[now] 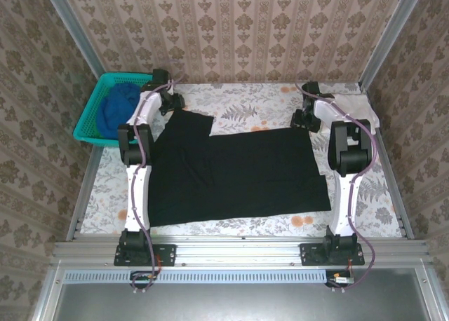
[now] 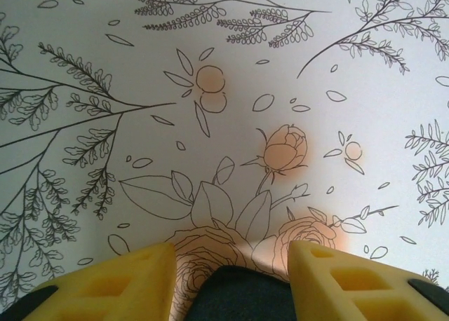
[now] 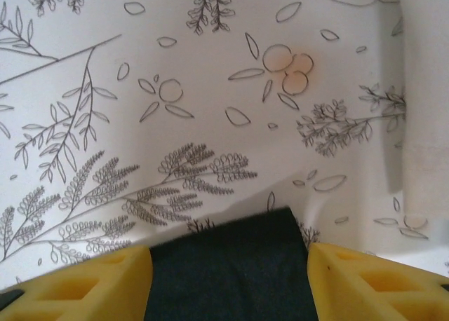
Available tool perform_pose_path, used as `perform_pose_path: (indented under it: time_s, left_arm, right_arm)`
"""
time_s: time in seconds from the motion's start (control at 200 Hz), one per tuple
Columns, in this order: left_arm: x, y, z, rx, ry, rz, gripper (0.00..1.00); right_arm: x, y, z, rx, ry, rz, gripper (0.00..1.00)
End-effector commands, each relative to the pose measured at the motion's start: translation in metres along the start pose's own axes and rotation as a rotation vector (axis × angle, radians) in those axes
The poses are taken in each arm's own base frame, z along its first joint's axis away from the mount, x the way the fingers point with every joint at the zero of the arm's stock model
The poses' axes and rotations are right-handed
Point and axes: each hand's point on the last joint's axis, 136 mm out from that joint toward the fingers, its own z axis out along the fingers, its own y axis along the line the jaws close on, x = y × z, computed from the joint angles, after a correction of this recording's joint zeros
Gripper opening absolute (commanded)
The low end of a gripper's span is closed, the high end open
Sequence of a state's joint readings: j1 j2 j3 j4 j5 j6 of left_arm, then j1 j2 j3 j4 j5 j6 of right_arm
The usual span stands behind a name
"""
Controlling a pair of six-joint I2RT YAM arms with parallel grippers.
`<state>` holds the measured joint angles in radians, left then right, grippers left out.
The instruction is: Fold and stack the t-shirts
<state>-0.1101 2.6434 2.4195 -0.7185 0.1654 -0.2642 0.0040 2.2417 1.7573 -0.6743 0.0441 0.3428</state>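
While the black t-shirt [image 1: 231,168] lies spread flat across the middle of the flowered tablecloth [image 1: 252,109], we find the left gripper [image 1: 167,100] at its far left sleeve and the right gripper [image 1: 305,116] at its far right corner. In both wrist views the yellow fingers [image 2: 119,286] stand spread wide, pinching nothing, with an edge of the black cloth lying between them. The blue t-shirt [image 1: 116,107] sits bunched in the teal basket [image 1: 85,121] at the far left, and the pale t-shirt [image 1: 359,105] lies at the far right.
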Motion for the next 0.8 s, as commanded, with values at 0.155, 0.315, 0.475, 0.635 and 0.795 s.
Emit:
perform_pose_path:
  time_s: [0.155,0.315,0.475,0.635,0.795]
  left_arm:
    - [0.025,0.0,0.008,0.031,0.082,0.012,0.38]
    - [0.034,0.0,0.0,0.023,0.073,0.01,0.3]
    - [0.029,-0.005,-0.006,0.027,0.057,0.025,0.12]
    - [-0.005,-0.021,-0.032,0.079,-0.013,0.05,0.0]
    - [-0.055,-0.047,-0.087,0.173,-0.148,0.076,0.0]
  right_arm:
    - [0.02,-0.001,0.016,-0.006,0.126,0.035,0.58]
    - [0.02,-0.003,0.018,-0.011,0.137,0.049,0.53]
    - [0.018,0.0,0.02,-0.03,0.142,0.048,0.35]
    - [0.002,0.001,0.001,-0.036,0.075,0.044,0.1]
    - [-0.021,0.002,-0.04,-0.055,-0.029,0.025,0.0]
